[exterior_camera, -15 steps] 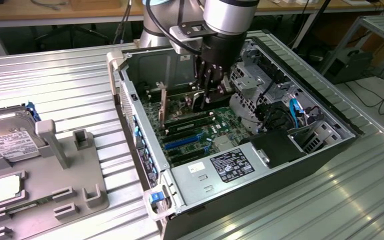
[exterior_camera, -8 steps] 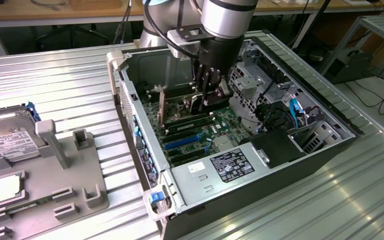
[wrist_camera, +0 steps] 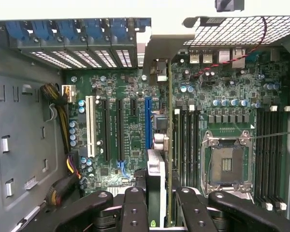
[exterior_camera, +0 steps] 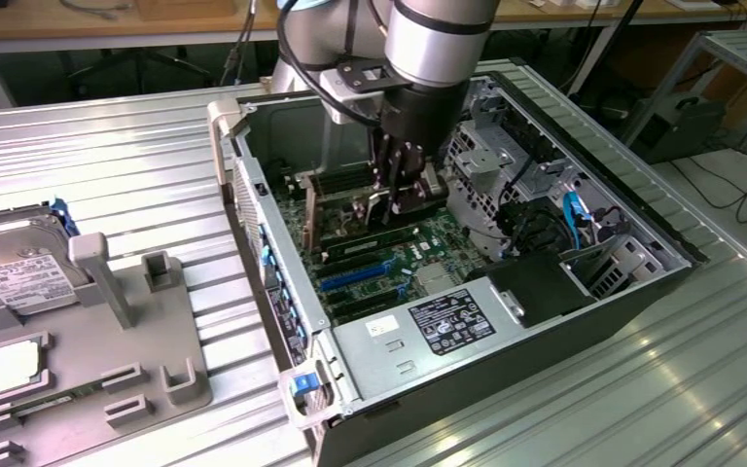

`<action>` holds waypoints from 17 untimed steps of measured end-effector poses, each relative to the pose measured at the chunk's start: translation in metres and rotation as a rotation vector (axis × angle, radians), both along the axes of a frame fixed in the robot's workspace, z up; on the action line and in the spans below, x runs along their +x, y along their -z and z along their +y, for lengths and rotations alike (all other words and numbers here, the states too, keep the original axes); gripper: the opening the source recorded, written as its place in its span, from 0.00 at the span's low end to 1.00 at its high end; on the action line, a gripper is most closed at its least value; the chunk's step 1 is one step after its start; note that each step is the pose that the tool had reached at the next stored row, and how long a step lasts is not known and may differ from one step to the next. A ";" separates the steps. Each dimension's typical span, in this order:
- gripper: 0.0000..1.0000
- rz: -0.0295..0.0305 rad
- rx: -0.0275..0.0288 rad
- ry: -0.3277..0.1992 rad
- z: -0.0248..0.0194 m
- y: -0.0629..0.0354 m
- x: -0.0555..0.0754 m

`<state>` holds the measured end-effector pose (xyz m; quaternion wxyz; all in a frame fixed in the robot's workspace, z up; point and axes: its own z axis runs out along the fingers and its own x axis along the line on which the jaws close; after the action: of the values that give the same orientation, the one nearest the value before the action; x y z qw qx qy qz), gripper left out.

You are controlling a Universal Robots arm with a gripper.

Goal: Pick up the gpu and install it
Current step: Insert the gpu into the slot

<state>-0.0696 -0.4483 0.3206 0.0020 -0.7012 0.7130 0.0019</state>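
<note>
My gripper (exterior_camera: 400,199) reaches down into the open computer case (exterior_camera: 633,229) and is shut on the gpu (exterior_camera: 354,216). In the wrist view the gpu (wrist_camera: 169,145) stands on edge between my two black fingers (wrist_camera: 135,208), its green board running from my gripper (wrist_camera: 160,198) to the silver end bracket (wrist_camera: 157,48) at the case's rear wall. The card stands over the motherboard (wrist_camera: 111,96) right beside the long blue slot (wrist_camera: 148,123). I cannot tell whether its lower edge sits in a slot.
The bare processor socket (wrist_camera: 225,164) and memory slots (wrist_camera: 270,154) lie beside the card. A power supply (exterior_camera: 445,321) fills the case's near end. On the exterior view's left, a grey fixture (exterior_camera: 153,379) holds a silver hard drive (exterior_camera: 17,268) and a square processor chip (exterior_camera: 13,365).
</note>
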 end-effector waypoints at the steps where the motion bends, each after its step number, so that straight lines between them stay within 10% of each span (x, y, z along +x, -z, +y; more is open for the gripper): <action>1: 0.28 0.0001 0.0000 0.000 -0.0002 0.0010 0.000; 17: 0.28 0.0000 0.0000 0.000 -0.0046 0.0112 0.000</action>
<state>-0.0700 -0.4528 0.3093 0.0020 -0.7013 0.7128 0.0020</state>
